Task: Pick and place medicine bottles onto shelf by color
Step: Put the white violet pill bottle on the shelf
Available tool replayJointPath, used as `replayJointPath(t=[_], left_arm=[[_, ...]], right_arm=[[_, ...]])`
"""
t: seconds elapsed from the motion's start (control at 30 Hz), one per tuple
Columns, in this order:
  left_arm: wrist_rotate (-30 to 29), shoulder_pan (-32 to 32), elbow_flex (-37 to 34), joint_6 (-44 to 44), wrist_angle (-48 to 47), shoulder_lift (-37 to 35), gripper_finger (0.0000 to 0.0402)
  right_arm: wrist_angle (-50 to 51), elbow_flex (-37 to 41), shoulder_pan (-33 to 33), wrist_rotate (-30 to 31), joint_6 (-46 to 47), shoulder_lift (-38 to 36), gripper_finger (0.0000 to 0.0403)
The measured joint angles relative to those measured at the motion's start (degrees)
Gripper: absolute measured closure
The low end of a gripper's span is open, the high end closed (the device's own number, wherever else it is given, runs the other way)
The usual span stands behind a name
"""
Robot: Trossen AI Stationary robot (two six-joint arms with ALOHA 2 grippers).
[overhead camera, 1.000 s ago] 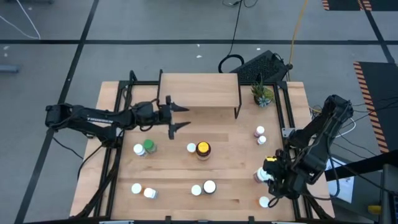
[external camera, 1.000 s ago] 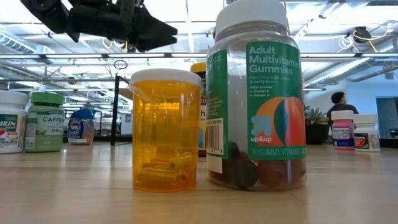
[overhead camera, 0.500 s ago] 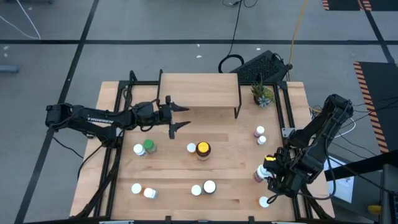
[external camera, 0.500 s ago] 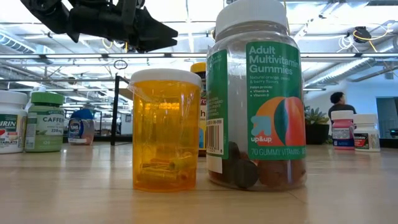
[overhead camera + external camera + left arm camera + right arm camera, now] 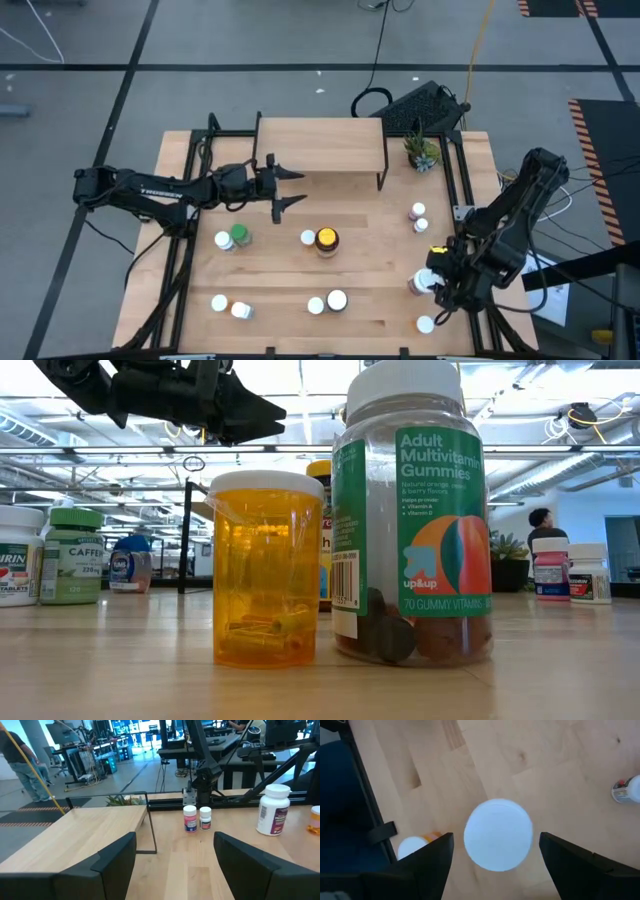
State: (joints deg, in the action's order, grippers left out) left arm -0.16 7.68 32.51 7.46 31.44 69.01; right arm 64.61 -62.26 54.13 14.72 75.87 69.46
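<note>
The right gripper [image 5: 436,286] hangs over the table's [image 5: 370,235] 4 o'clock corner, fingers spread wide on either side of a white-capped bottle [image 5: 498,840] directly below, not touching it. Another small bottle [image 5: 425,324] stands near it toward 6 o'clock. The left gripper [image 5: 292,187] waits open just off the 9 o'clock end of the shelf [image 5: 320,146], holding nothing. The remaining bottles stand scattered over the table, none on the shelf.

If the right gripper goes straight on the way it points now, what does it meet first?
Probably the round white cap of a bottle, centred between the open right gripper fingers; depth is unclear.
</note>
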Motion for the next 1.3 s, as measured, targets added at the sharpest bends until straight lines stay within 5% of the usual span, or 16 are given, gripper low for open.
replayJointPath(t=[0.97,1.3], left_arm=[[-0.04,-0.72,-0.02,-0.26,-1.33,0.00,0.0131],[-0.02,-0.70,-0.02,-0.42,-1.37,0.00,0.0131]], right_arm=[[-0.03,-0.04,0.00,0.14,-3.03,5.86,0.0116],[0.71,-0.11,-0.42,0.00,-3.99,5.87,0.0171]])
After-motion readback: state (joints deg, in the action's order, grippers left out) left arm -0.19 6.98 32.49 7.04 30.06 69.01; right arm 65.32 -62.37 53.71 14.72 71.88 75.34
